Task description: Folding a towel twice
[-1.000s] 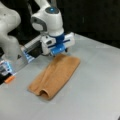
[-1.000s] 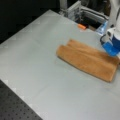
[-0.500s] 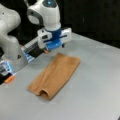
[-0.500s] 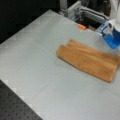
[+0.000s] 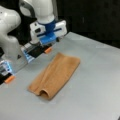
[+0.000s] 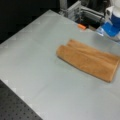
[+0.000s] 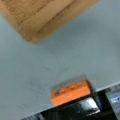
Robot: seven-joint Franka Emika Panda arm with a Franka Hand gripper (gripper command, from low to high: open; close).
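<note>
- The towel lay folded into a long narrow strip on the grey bench, with a rounded fold at its end toward a front view's left.
- My tool hung above the bench, clear of the towel's far end, holding nothing.
- Its fingers stood apart.
- An orange block sat at the bench edge.
</note>
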